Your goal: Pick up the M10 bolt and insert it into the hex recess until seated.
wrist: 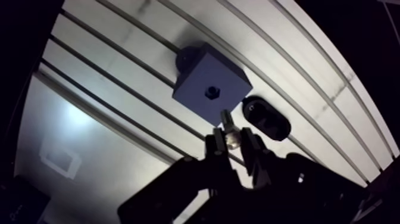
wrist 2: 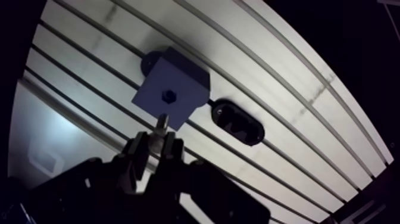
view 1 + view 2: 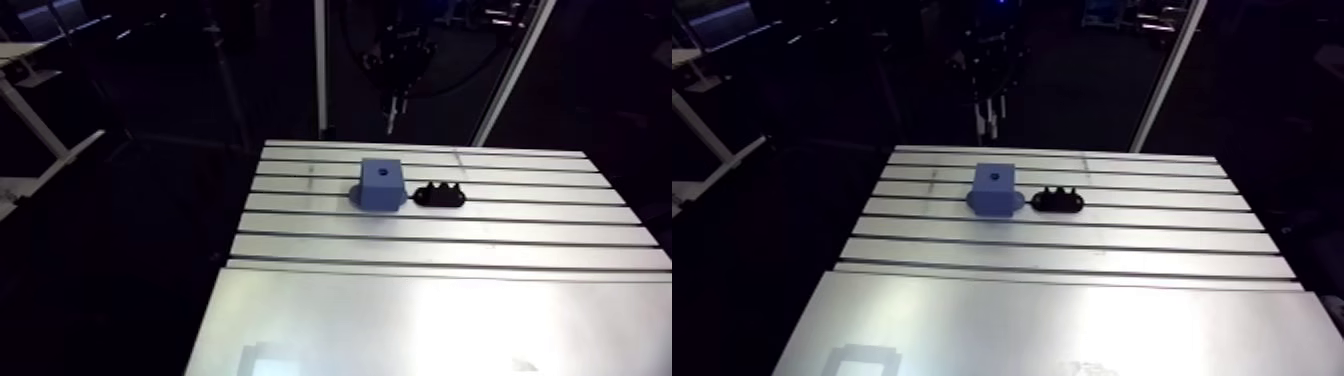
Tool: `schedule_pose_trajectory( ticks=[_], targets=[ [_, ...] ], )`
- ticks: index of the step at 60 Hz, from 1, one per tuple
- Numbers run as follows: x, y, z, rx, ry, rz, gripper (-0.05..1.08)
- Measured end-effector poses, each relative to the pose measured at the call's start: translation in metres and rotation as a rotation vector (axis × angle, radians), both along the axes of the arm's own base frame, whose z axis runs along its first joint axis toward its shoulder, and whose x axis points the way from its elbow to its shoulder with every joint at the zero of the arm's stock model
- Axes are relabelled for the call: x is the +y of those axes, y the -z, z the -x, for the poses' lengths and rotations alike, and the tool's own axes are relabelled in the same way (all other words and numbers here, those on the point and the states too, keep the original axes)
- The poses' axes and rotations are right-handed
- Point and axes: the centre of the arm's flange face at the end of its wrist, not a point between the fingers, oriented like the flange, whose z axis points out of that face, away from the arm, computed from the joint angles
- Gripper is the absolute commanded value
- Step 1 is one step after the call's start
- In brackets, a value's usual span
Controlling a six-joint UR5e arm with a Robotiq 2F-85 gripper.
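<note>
Clamped in gripper [image 1: 233,140]: M10 bolt [image 1: 227,121], tip protruding ahead for straight entry. Held high, not yet over blue block [image 1: 196,80]; hex recess [image 1: 212,92] facing up to receive. Black holder [image 1: 266,117] just beside block.

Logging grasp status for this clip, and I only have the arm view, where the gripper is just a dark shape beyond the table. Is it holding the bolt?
Observer: Yes. In the wrist view the gripper is shut on the bolt, which sticks out past the fingertips.
Operator: Is the recess free?
Observer: Yes. The hex recess on top of the blue block shows dark, with nothing in it.
Operator: Is the bolt lined up?
Observer: Not yet, it seems. Its tip shows against the block's edge nearest the gripper, short of the recess.
</note>
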Motion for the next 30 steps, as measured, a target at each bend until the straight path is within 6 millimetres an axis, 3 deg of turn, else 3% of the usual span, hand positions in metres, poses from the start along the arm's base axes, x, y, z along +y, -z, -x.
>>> schedule_pose_trajectory(
  ticks=[30],
  targets=[
    [0.000,0.028,-0.006,-0.060,-0.003,-0.014,1.08]
  ],
)
